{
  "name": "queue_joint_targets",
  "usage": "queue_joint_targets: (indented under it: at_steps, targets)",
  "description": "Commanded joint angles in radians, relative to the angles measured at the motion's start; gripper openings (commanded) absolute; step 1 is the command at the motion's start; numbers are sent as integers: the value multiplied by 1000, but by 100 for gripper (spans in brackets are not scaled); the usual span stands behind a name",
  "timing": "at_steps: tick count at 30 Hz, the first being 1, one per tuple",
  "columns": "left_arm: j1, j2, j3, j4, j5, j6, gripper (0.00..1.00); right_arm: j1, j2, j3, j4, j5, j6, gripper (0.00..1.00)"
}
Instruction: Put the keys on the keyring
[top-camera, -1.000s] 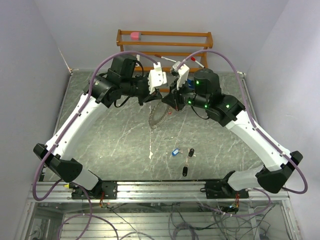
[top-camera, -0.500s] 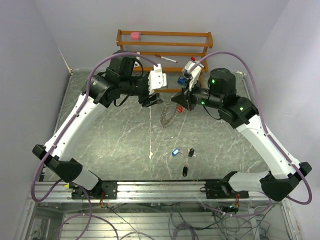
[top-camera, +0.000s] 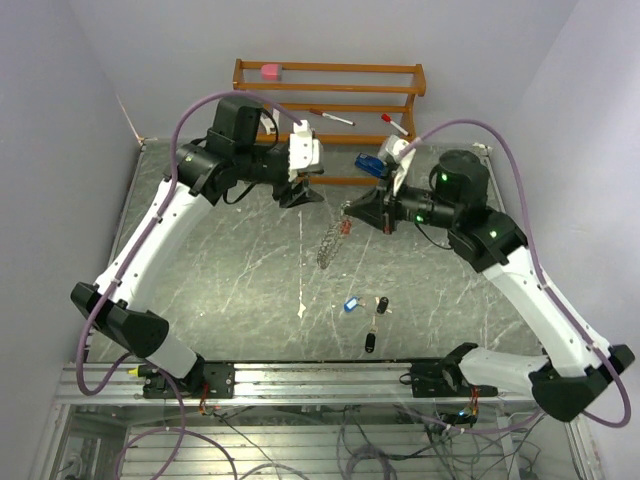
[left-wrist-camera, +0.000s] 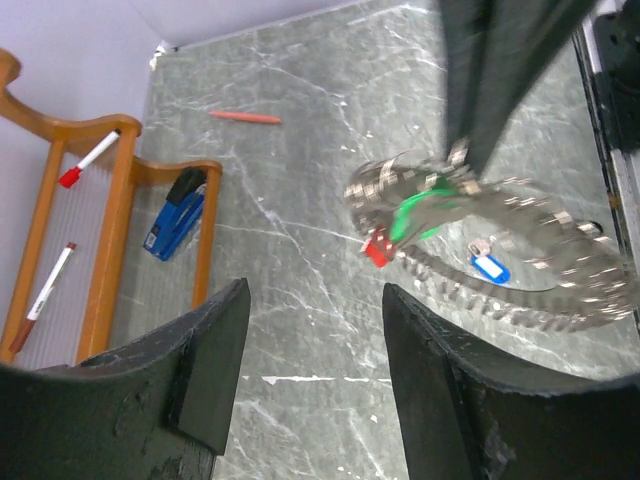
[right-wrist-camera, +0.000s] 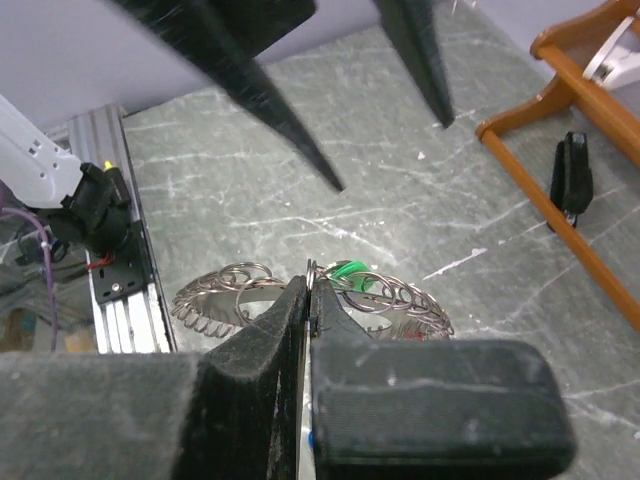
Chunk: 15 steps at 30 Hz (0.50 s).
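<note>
My right pincer (top-camera: 352, 211) is pinched tight on the rim of the keyring (top-camera: 329, 243), which hangs edge-on from it over the middle of the table (top-camera: 220, 270). A green key (left-wrist-camera: 415, 212) and a red tag (left-wrist-camera: 377, 250) hang on the ring. My left pincer (top-camera: 300, 193) stands wide and holds nothing, just far-left of the ring. Nearer me lie 3 loose keys: a blue key (top-camera: 350, 304), a black key (top-camera: 383, 305) right of it, and a second black key (top-camera: 370, 343) nearest.
</note>
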Motion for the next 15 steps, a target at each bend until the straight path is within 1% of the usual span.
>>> queue_joint_targets:
  at_steps: [1,5,9,10,13,15]
  targets:
    - [50,18,58,133,95,-144,65,-1,-118,-80,258,34,35,0]
    - [66,22,62,194,133,-229,64,-1,-153,-129,397,61,37,0]
    - [70,27,68,263,183,-328,63,-1,-145,-188,483,51,58,0]
    - [71,30,70,274,198,-344,63,-1,-151,-206,531,54,73,0]
    - [73,35,77,312,231,-398,62,0,-188,-331,726,78,129,0]
    - [82,39,85,352,251,-459,62,1,-196,-364,803,103,141,0]
